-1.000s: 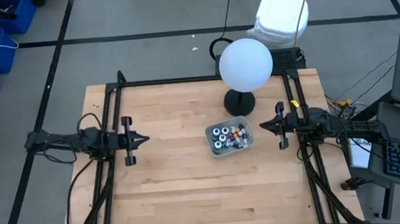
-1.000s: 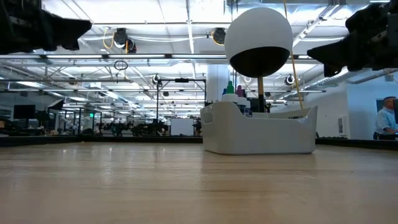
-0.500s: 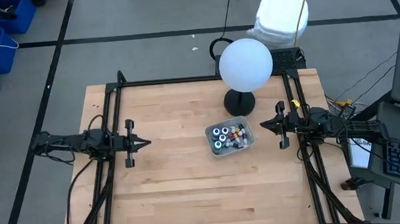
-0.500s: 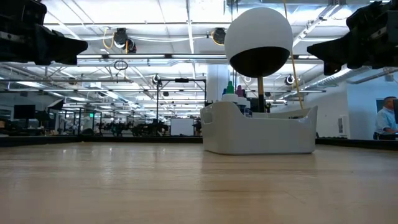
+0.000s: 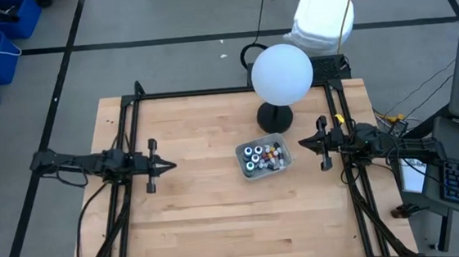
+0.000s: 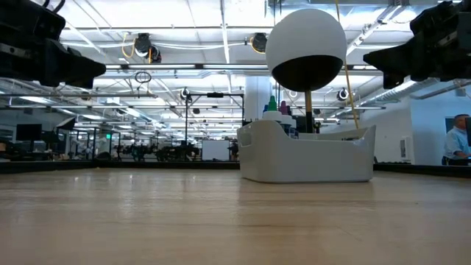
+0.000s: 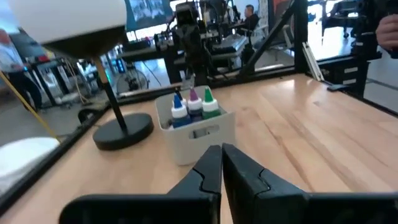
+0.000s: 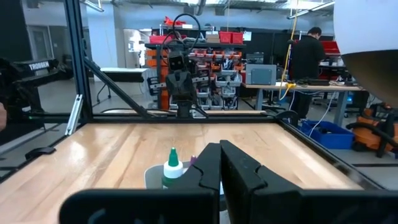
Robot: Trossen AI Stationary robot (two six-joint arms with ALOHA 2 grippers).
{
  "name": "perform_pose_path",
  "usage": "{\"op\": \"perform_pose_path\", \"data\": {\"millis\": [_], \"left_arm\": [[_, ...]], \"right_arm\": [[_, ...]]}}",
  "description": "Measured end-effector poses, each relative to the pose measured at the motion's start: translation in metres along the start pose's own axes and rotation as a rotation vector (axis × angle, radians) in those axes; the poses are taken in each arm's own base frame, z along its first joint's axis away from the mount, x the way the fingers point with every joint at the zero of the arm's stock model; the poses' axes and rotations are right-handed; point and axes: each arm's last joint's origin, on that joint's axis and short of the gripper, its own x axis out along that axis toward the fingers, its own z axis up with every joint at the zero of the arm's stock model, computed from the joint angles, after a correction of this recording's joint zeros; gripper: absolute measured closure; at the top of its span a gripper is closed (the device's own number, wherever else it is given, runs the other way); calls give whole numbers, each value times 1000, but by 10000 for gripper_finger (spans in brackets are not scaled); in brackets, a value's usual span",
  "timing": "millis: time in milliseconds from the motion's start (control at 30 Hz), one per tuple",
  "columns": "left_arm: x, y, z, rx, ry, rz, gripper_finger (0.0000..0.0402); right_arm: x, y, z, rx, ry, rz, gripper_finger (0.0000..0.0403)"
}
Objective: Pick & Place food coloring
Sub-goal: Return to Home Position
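Observation:
Several little food coloring bottles (image 5: 263,155) stand upright in a small pale tray (image 5: 244,165) right of the table's middle. The left wrist view shows blue, purple and green caps (image 7: 193,101) above the tray's wall (image 7: 198,134). The right wrist view shows one green-tipped bottle (image 8: 172,163). My left gripper (image 5: 173,164) hovers shut at the table's left, pointing level toward the tray (image 6: 305,158) and well short of it. My right gripper (image 5: 300,143) hovers shut just right of the tray, pointing at it. Both fingertip pairs, left (image 7: 221,149) and right (image 8: 219,146), hold nothing.
A lamp with a white globe (image 5: 282,73) stands on a black round base (image 5: 275,117) just behind the tray. Black frame rails (image 5: 124,128) run along the table's left and right sides. Bare wood (image 5: 211,212) lies left of and nearer than the tray. A person (image 6: 456,140) stands in the room beyond.
My left gripper has come down a little above the table's left side, and its fingers have tipped downward until they point about level. The right arm, the tray and the bottles have kept still.

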Motion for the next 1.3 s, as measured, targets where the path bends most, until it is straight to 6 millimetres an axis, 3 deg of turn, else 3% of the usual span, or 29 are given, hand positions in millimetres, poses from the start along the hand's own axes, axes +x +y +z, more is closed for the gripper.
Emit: {"op": "perform_pose_path", "data": {"millis": [1300], "left_arm": [[2, 0, 2, -16, -21, 5, 378]], "right_arm": [[0, 0, -1, -28, 7, -1, 403]]}}
